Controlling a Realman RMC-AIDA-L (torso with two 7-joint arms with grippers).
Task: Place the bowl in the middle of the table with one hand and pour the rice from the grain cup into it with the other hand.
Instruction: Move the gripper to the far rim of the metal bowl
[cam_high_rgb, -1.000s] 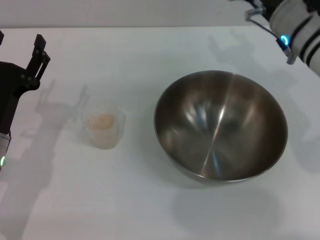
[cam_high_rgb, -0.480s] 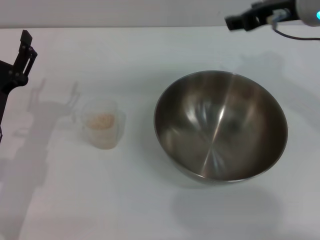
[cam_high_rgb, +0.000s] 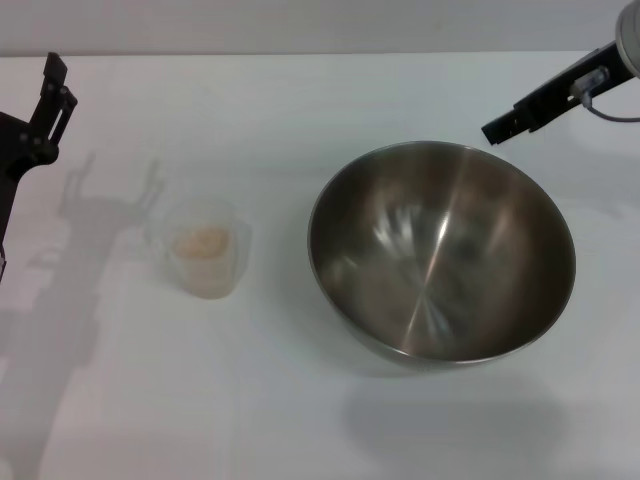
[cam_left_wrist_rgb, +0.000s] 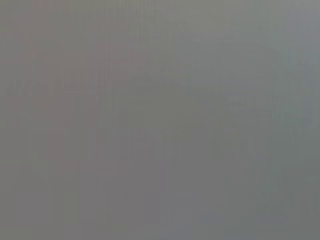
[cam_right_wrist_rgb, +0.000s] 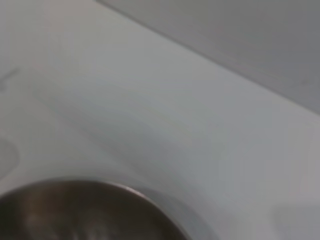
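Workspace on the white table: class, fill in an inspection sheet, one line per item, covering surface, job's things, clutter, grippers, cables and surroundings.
Surface: plain white flat table, unmarked, arm shadows at the robot's left.
Job's things: large round stainless-steel bowl upright and with nothing in it, towards the robot's right; small translucent plastic grain cup upright to its left, apart from it, holding pale beige rice.
Clutter: nothing seen.
Grippers: left gripper at the table's left edge, away from the cup; right gripper above the table just behind the bowl's far rim, touching nothing.
Cables: grey cable looping off the right arm.
Surroundings: grey wall behind the table.
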